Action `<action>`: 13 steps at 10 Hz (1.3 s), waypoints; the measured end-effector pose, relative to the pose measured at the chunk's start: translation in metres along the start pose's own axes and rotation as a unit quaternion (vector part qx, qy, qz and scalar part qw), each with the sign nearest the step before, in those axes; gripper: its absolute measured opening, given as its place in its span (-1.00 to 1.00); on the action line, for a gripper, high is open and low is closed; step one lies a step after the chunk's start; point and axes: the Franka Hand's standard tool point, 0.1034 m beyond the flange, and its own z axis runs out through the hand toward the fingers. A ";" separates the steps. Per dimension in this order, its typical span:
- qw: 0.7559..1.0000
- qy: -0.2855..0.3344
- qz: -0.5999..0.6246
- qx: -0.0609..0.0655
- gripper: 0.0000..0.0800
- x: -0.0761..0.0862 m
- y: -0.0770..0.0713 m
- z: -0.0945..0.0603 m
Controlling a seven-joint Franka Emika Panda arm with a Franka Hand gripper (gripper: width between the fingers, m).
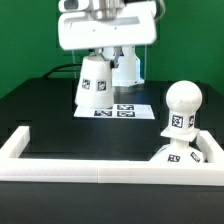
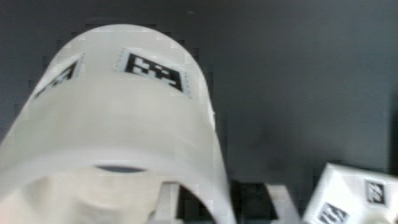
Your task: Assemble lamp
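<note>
Fingers (image 1: 96, 58) are gripping the shade (image 1: 95, 80) near its narrow top, carrying it clear above the table (image 1: 40, 105), with the bulb (image 1: 182, 105) standing on the base (image 1: 180, 152) toward four o'clock. Being light, rigid and smooth plastic, the tapered shade is likely slipping easily, so pinching the wall of its narrow end is seeming safest.

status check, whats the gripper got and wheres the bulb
Gripper shut on shade, lifted above marker board. Bulb upright on base, exterior view's right. Nothing between them.
</note>
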 end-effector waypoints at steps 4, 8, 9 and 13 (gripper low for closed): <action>1.000 -0.008 0.019 -0.002 -0.89 0.016 -0.025 -0.021; 1.000 -0.005 0.007 0.000 -0.89 0.028 -0.051 -0.033; 1.000 0.002 0.008 0.005 -0.89 0.039 -0.066 -0.040; 0.999 0.016 0.026 0.012 -0.89 0.078 -0.122 -0.064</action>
